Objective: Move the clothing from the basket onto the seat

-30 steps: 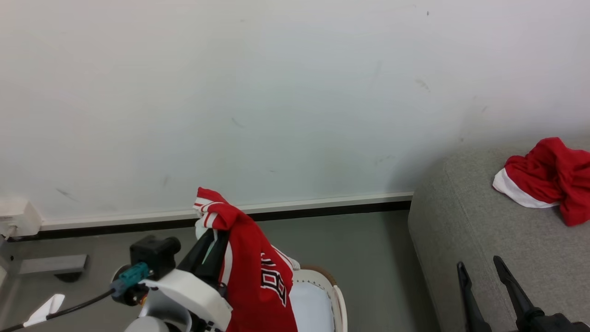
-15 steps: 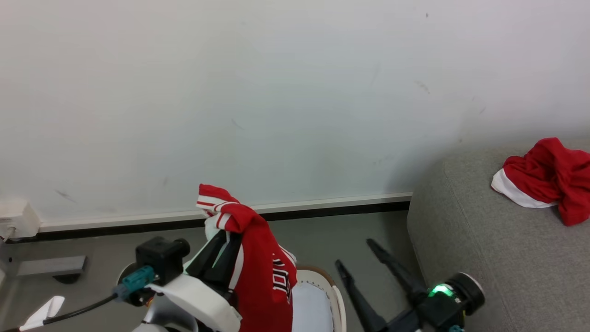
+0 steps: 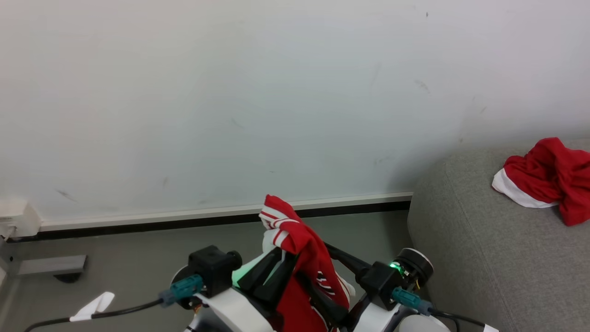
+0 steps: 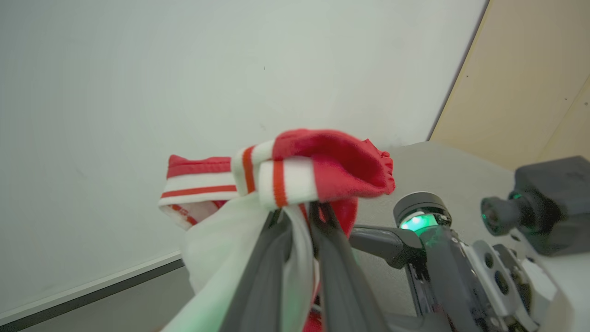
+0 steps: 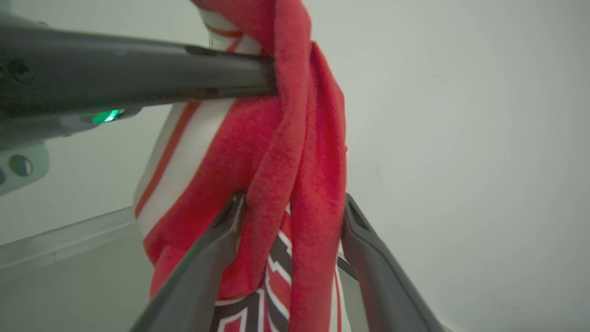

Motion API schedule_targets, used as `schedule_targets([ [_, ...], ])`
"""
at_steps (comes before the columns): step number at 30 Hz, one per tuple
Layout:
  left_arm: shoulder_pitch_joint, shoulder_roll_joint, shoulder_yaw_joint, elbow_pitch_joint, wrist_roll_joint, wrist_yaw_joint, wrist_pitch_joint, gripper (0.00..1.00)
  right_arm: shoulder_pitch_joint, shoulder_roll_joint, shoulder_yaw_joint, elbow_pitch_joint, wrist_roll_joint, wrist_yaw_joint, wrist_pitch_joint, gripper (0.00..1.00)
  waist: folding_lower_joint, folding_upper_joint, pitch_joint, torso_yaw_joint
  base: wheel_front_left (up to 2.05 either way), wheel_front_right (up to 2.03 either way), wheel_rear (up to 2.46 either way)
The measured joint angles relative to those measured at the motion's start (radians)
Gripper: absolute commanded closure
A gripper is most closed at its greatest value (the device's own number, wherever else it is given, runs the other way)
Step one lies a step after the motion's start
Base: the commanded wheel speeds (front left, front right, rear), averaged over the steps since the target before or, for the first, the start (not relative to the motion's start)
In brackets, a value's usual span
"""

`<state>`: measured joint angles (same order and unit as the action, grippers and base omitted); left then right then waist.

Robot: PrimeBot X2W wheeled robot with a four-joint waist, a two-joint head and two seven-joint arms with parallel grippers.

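My left gripper is shut on a red garment with white, red-striped trim and holds it up above the floor; the cloth hangs down from the fingers. In the left wrist view the fingertips pinch the striped hem. My right gripper reaches in from the right, open, one finger on each side of the hanging cloth. A second red garment with a white hem lies on the grey seat at the right. My arms hide the basket.
A pale wall with a baseboard runs behind. A white box and a grey floor plate sit at the far left. A cable with a white tag trails at lower left. Bare grey floor lies between.
My left gripper carried the garment to the right, over where the basket showed. My right gripper swung in from the right and now straddles the hanging cloth.
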<state>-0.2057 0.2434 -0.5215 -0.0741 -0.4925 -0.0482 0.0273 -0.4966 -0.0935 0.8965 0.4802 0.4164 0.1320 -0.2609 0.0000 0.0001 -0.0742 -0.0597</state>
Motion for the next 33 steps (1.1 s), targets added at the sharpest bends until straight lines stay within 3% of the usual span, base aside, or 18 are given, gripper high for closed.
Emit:
schedule_targets([
  [4, -0.004, -0.007, -0.024, -0.004, -0.011, -0.015, 0.011, 1.0, -0.042, 0.012, 0.037, 0.075, 0.068, 0.0, 0.0, 0.0, 0.0, 0.0, 0.0, 0.01, 0.0, 0.0, 0.0],
  [5, -0.005, -0.007, -0.03, -0.004, -0.012, -0.019, 0.015, 1.0, -0.047, 0.018, 0.045, 0.09, 0.095, 0.0, -0.001, 0.54, 0.0, 0.0, 0.0, 0.012, 0.0, 0.0, 0.0],
  [6, -0.006, -0.007, -0.034, -0.002, -0.012, -0.021, 0.015, 1.0, -0.051, 0.024, 0.062, 0.099, 0.131, 0.0, -0.001, 0.99, 0.0, 0.0, 0.0, 0.014, 0.0, 0.0, 0.0],
  [12, -0.008, -0.006, -0.042, 0.015, -0.012, -0.022, 0.014, 1.0, -0.078, 0.031, 0.109, 0.114, 0.281, 0.0, -0.001, 1.0, 0.0, 0.0, -0.002, 0.017, 0.0, 0.0, 0.0],
  [13, -0.009, -0.006, -0.041, 0.02, -0.011, -0.021, 0.009, 0.87, -0.082, 0.03, 0.108, 0.116, 0.293, 0.0, -0.001, 1.0, 0.0, 0.0, -0.001, 0.016, 0.0, 0.0, 0.0],
  [14, -0.01, -0.006, -0.039, 0.026, -0.011, -0.016, 0.005, 0.6, -0.083, 0.027, 0.104, 0.116, 0.306, 0.0, -0.001, 1.0, 0.0, 0.0, -0.001, 0.014, 0.0, 0.0, 0.0],
  [15, -0.01, -0.006, -0.036, 0.031, -0.01, -0.011, -0.001, 0.4, -0.083, 0.023, 0.1, 0.115, 0.312, 0.0, -0.001, 1.0, 0.0, 0.0, 0.0, 0.011, 0.0, 0.0, 0.0],
  [16, -0.01, -0.006, -0.033, 0.034, -0.01, -0.005, -0.005, 0.04, -0.084, 0.019, 0.095, 0.115, 0.316, 0.0, -0.001, 1.0, 0.0, 0.0, 0.002, 0.007, 0.0, 0.0, 0.0],
  [17, -0.01, -0.006, -0.03, 0.037, -0.009, -0.002, -0.012, 0.0, -0.087, 0.012, 0.087, 0.114, 0.316, 0.0, -0.001, 1.0, 0.0, 0.0, 0.004, 0.001, 0.0, 0.0, 0.0],
  [24, -0.01, -0.003, -0.024, 0.069, -0.007, 0.008, -0.029, 0.0, -0.095, -0.036, -0.019, 0.08, 0.298, 0.0, -0.002, 1.0, 0.0001, -0.0001, 0.025, -0.06, 0.0, 0.0, 0.0],
  [33, -0.019, -0.016, -0.042, 0.1, -0.003, 0.004, -0.055, 0.0, -0.071, -0.117, -0.142, 0.026, 0.24, 0.0, -0.002, 1.0, 0.0001, 0.0, 0.06, -0.195, 0.0, 0.0, 0.0],
])
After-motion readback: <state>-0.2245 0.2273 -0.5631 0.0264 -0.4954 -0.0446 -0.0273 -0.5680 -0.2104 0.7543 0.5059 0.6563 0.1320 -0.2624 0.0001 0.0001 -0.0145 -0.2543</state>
